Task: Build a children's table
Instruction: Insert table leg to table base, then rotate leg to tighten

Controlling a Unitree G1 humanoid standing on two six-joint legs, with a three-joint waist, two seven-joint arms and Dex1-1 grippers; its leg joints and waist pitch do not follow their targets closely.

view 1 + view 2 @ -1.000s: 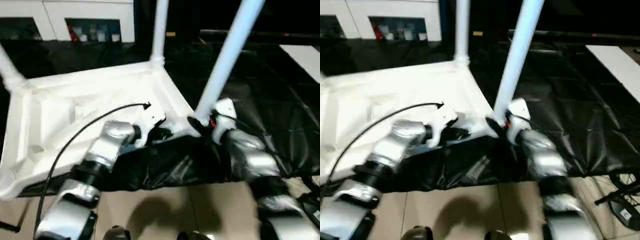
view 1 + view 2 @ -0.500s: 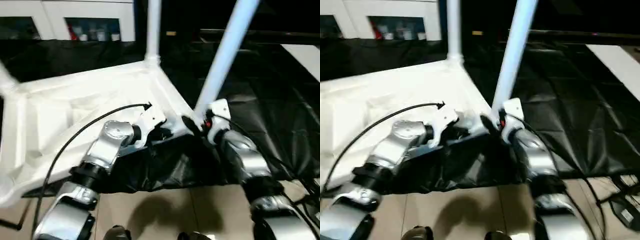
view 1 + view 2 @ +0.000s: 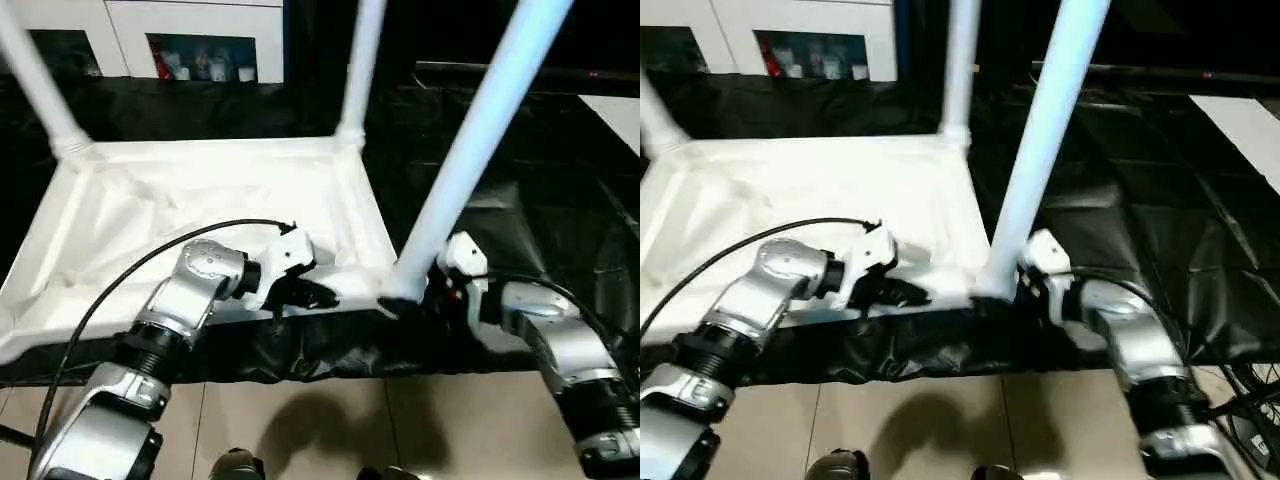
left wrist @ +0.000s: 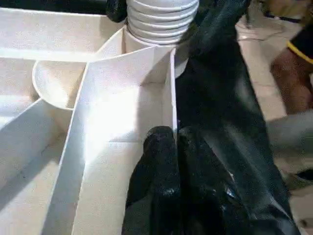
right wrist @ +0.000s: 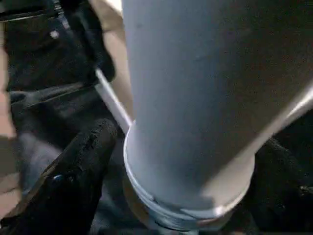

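I have the children's table (image 3: 200, 195) lying upside down on black sheeting (image 3: 560, 230), ribbed underside facing up, its near edge right at the sheet's front border above the tiled floor (image 3: 330, 420). Three legs stand up out of the corner sockets in my head view: the near-right leg (image 3: 470, 150) closest to me and leaning a little, the far-right leg (image 3: 358, 70) behind it, and the far-left leg (image 3: 40, 85) at the left.

My left gripper (image 3: 315, 296) is pinched together on the thin near rim of the top, just left of the near-right socket; the wrist camera shows its fingertips (image 4: 164, 147) pressed side by side over that wall.

My right gripper (image 3: 420, 300) sits at the base of the near-right leg with its jaws spread wide either side of it; in the wrist camera one finger (image 5: 83, 161) stands beside the leg's collar. I cannot tell whether it touches the leg.

White cabinets (image 3: 180, 30) line the back.
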